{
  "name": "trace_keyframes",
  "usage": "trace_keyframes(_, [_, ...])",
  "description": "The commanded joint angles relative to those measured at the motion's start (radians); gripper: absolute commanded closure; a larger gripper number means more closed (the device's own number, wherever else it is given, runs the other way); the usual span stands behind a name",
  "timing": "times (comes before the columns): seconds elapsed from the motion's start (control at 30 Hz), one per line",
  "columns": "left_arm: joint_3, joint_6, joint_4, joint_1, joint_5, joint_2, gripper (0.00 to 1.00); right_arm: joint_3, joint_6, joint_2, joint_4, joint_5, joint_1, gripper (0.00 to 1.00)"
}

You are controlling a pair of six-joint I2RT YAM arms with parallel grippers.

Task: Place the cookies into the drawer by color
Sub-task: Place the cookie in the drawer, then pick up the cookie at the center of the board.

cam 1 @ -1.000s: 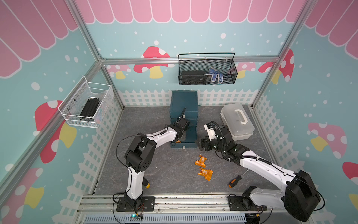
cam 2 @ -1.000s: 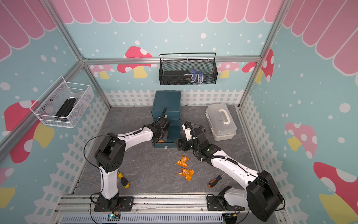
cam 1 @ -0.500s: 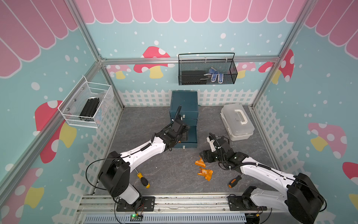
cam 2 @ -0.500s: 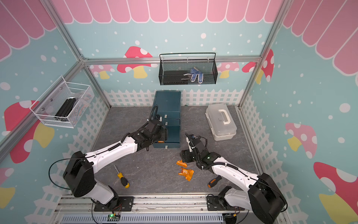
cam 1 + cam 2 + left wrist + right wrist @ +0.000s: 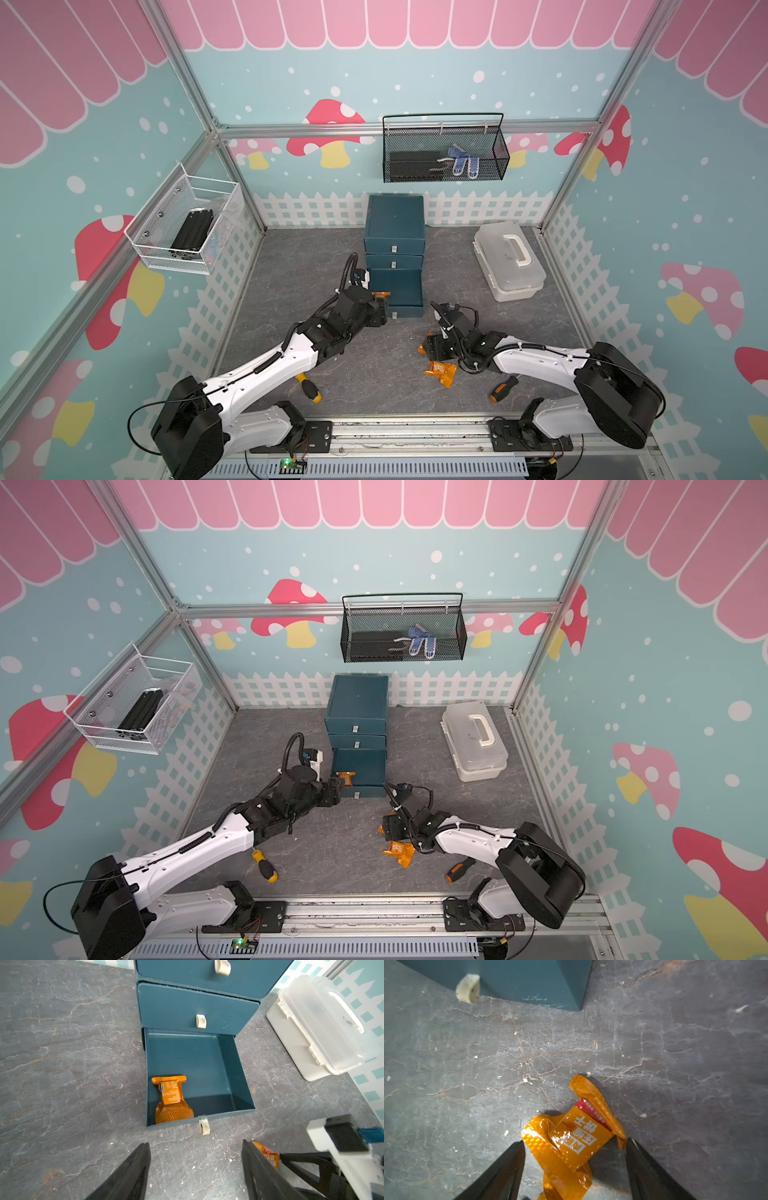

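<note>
Nearest to you, the yellow-handled screwdriver [image 5: 309,390] and the orange-handled screwdriver [image 5: 503,388] lie on the floor where they were a second ago. The nearest orange packet [image 5: 439,371] has not shifted either.

Just past it, your right gripper [image 5: 574,1141] has come down and back from the drawer front. A second ago it stood up by the drawer's corner. Now its jaws stand wide apart over the second orange packet [image 5: 571,1136], which lies on the floor between them with a tip just beside each edge. In both top views the gripper covers most of this packet.

Further on, your left gripper [image 5: 195,1144] has backed out of the bottom drawer [image 5: 236,1076]. A second ago it reached in over it. Now it hangs over bare floor just in front of the drawer's pale tab, jaws wide and empty.

The third orange packet [image 5: 171,1101] lies inside that pulled-out drawer, in the front corner on your left arm's side, apart from the left gripper.

Behind it rises the rest of the cabinet [image 5: 395,220]. The white case [image 5: 509,266] sits off to the right, unmoved.
</note>
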Motion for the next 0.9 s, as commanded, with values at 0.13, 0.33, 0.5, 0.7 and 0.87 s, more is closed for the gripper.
trace_keyframes(0.13, [-0.061, -0.026, 0.069, -0.001, 0.028, -0.028, 0.26, 0.078, 0.029, 0.102, 0.020, 0.031, 0.032, 0.25])
trace_keyframes(0.33, [-0.066, -0.027, 0.083, 0.005, 0.053, 0.007, 0.26, 0.136, 0.006, 0.152, -0.018, 0.068, 0.042, 0.21])
trace_keyframes(0.5, [-0.084, -0.032, 0.101, 0.010, 0.059, 0.000, 0.26, 0.185, -0.019, 0.209, -0.011, 0.036, 0.051, 0.17])
trace_keyframes(0.7, [-0.111, -0.037, 0.114, 0.026, 0.077, -0.023, 0.26, 0.257, -0.075, 0.279, -0.061, 0.053, 0.078, 0.19])
trace_keyframes(0.87, [-0.122, -0.035, 0.119, 0.035, 0.087, -0.025, 0.26, 0.264, -0.029, 0.231, -0.202, 0.225, 0.098, 0.16])
